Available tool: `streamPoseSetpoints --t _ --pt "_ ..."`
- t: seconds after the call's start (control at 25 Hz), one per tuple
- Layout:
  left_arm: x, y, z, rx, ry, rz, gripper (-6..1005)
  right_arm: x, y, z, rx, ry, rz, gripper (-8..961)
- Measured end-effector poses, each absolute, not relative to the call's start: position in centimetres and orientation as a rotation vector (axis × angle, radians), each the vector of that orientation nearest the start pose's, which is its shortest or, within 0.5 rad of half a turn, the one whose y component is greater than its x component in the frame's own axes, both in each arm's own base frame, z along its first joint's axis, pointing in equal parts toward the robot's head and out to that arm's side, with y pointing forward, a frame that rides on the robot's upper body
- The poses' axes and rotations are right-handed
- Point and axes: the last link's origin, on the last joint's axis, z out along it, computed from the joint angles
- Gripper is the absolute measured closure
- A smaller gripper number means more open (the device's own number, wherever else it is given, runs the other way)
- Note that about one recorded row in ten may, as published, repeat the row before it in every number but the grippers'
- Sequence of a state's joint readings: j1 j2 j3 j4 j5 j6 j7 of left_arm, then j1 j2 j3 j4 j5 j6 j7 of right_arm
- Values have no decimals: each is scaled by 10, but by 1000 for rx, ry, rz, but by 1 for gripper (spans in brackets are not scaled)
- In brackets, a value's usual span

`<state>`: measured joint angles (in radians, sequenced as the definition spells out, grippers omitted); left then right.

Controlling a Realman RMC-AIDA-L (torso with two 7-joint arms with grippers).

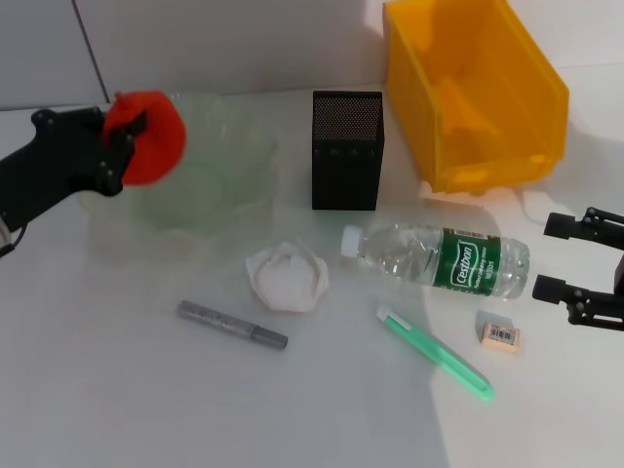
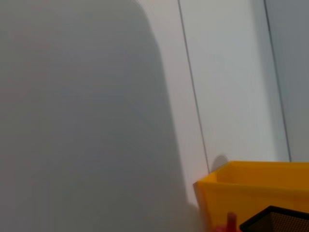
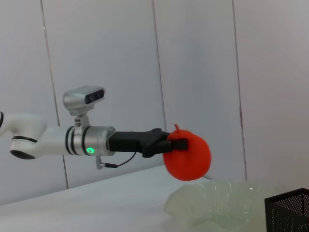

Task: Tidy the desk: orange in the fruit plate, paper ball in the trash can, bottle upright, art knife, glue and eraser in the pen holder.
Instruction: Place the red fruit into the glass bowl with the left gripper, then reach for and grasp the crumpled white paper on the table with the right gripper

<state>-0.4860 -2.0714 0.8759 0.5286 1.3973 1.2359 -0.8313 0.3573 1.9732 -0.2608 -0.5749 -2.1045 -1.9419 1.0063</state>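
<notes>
My worry is the release: I have the left gripper (image 1: 125, 146) clamped on the orange (image 1: 148, 136), carried above the near-left rim of the fruit plate (image 1: 234, 185), and letting go this far out could send it bouncing off the ruffled glass onto the desk (image 1: 117, 390). The orange sits between the fingers and bulges beyond their tips toward the plate's middle. My right gripper (image 1: 575, 258) waits with jaws wide, just beyond the bottle (image 1: 439, 258) and eraser (image 1: 499, 334).

open desk (image 1: 97, 390) front-left — pen holder (image 1: 347, 151) blocks centre
</notes>
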Motion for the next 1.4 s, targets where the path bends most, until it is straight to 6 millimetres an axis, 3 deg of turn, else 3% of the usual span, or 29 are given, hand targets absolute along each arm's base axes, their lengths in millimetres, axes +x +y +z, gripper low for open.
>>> streamPoseSetpoints --t 0.24,0.56,1.0,1.2,1.4 --pt "-267 402 3 -2180 -314 -575 932 322 249 69 -2556 372 925 189" --pt "-264 410 -3 -2167 -359 -561 915 319 253 69 -2557 405 940 190" --pt "-265 405 -6 -2185 -357 -568 528 305 273 69 -2617 397 892 190" --pt "-265 402 -8 -2198 -357 -577 264 300 276 69 -2627 380 866 190" --pt "-273 371 -2 -2243 -318 -696 202 290 289 77 -2651 444 824 190"
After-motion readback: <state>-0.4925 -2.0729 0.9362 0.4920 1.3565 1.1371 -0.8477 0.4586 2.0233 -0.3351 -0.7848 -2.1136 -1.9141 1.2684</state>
